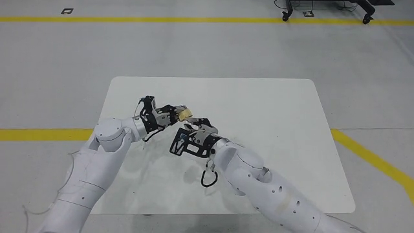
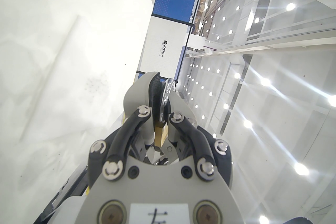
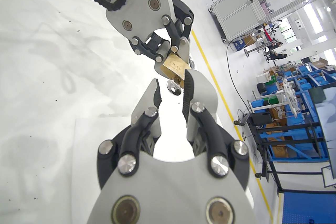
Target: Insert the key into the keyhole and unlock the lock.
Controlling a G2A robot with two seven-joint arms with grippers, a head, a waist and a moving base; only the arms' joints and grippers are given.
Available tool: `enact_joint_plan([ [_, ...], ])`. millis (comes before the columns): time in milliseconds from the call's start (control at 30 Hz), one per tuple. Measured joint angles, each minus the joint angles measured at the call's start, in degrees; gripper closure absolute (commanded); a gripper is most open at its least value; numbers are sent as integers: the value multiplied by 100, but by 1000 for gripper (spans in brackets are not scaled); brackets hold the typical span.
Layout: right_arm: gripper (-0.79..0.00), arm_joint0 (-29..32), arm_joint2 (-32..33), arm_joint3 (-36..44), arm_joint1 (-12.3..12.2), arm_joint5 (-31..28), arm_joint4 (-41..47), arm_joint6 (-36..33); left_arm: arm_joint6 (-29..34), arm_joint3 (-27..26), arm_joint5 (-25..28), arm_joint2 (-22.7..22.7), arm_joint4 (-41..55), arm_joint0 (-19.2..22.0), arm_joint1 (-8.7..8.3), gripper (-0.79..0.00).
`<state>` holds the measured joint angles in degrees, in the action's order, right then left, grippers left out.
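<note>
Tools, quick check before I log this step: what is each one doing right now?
Left tool: closed, holding the padlock.
Right tool: open, holding nothing, by the key in the padlock.

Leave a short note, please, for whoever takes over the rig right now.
Left gripper: shut on the lock, holding it above the table.
Right gripper: open, with its fingers on either side of the key head, not clamping it.
Done: the key looks seated in the keyhole at the lock's free end.
Left: grip the key, turn it and check the shackle. The shackle is hidden inside the left gripper, so I cannot tell whether the lock has opened.
</note>
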<state>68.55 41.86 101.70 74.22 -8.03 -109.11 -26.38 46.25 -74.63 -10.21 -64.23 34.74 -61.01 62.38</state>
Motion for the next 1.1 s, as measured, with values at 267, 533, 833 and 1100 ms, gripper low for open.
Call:
enact_joint_plan([
  [267, 0, 26, 43, -36, 61, 29, -42, 7, 24, 1, -6, -21, -21, -8, 11, 0],
  [533, 0, 191, 385, 13, 146, 152, 1195, 183, 42, -24, 62, -54, -57, -36, 19, 0],
  [833, 0, 402, 1050, 32, 228, 206, 3739, 241, 41, -69, 203, -167, -68, -105, 13, 0],
  [1100, 0, 452, 1580, -80, 216, -212, 5550, -11, 29, -120, 285, -225, -111, -161, 14, 0],
])
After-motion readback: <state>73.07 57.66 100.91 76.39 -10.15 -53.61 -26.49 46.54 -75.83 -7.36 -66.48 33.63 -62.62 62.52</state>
